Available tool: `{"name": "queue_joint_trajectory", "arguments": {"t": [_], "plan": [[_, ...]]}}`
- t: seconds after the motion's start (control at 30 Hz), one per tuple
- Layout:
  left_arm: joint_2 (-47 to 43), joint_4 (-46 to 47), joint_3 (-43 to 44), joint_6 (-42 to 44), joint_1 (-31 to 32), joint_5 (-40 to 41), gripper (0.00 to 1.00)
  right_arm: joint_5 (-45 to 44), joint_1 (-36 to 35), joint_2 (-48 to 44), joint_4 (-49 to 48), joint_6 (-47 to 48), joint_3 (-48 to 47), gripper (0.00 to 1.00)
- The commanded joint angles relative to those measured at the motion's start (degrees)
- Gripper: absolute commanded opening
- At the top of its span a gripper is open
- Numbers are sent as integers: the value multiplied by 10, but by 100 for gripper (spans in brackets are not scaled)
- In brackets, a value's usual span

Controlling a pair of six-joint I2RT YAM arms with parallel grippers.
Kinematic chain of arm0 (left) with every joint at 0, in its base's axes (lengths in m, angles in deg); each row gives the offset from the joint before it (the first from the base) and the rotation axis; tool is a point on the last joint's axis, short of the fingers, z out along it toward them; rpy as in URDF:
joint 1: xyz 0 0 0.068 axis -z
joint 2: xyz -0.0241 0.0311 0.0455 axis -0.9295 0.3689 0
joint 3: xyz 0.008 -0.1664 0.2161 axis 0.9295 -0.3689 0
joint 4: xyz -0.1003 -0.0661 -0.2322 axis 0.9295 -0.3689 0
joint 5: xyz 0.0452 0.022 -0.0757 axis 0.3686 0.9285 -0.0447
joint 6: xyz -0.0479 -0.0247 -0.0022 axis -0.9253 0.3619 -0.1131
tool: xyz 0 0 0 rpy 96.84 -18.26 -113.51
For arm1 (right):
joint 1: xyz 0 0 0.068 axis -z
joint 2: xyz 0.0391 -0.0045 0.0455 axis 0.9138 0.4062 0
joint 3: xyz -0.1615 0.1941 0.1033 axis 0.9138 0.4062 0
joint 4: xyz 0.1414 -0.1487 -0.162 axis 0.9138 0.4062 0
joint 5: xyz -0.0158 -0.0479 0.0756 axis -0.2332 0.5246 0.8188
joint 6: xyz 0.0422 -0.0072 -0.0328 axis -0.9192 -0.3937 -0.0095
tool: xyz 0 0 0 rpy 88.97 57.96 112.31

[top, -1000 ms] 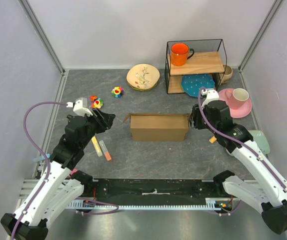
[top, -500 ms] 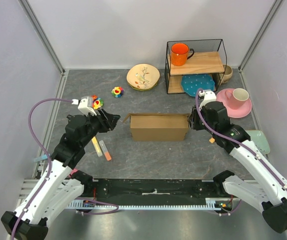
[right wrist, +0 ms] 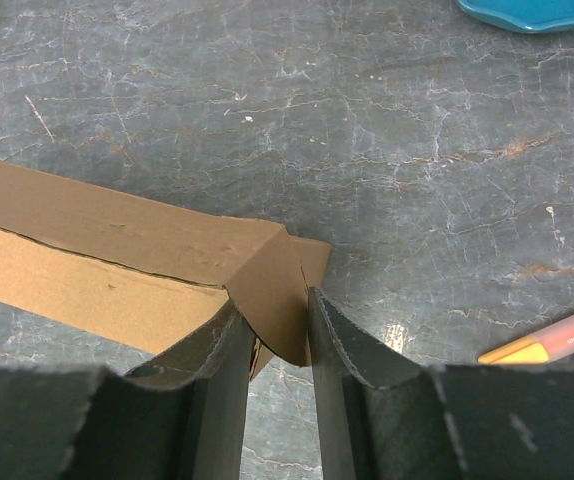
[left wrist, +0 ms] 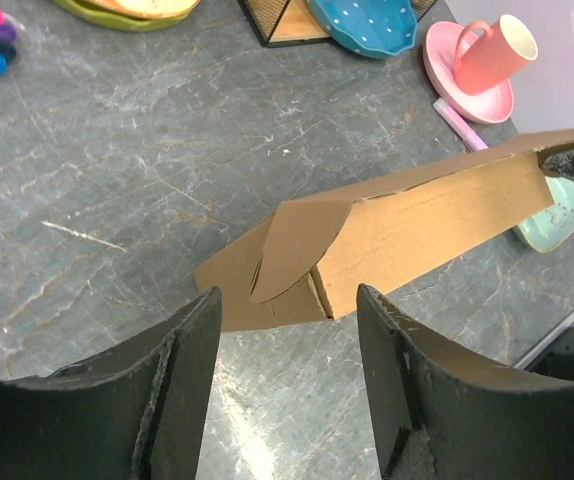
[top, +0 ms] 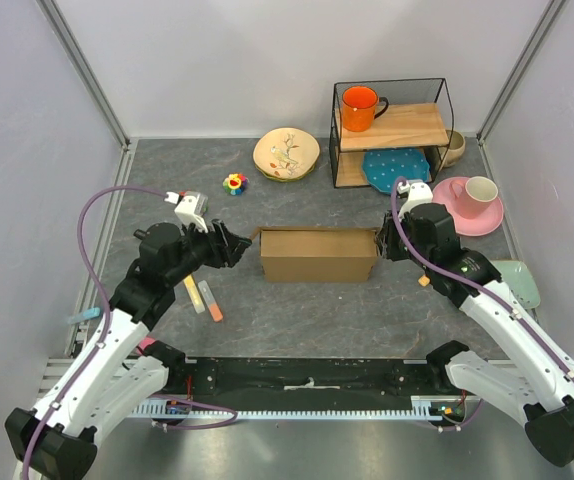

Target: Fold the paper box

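The paper box is plain brown cardboard, standing on the grey table mid-scene as a long low shape. Its left end flap hangs loose and rounded. My left gripper is open and empty, just left of that flap, not touching; its jaws frame the flap in the left wrist view. My right gripper is part open around the box's right end flap, the flap between both fingers but not yet pinched.
A black wire shelf with an orange mug and a blue plate stands at the back right. A pink cup on a saucer, a floral plate, a flower toy and markers lie around.
My left gripper has moved right toward the box's left end flap. The right gripper and the box have stayed almost still.
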Motion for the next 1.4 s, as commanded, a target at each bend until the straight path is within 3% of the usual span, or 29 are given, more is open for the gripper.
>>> {"name": "queue_joint_trajectory", "arguments": {"t": [0.0,0.3,0.6,1.17,1.37], "plan": [[5,14,41,118,0,-42,64,-2,-5,-7,-18,-2,2,36],[56,11,66,197,0,-59,61,6,-4,3,-22,-4,-4,36],[96,18,67,205,1,-77,50,10,-5,9,-24,-7,-8,36],[105,52,52,151,6,-101,18,12,-8,7,-7,-26,-24,36],[97,53,47,150,6,-81,9,-8,-8,-1,17,-20,-41,41]]}}
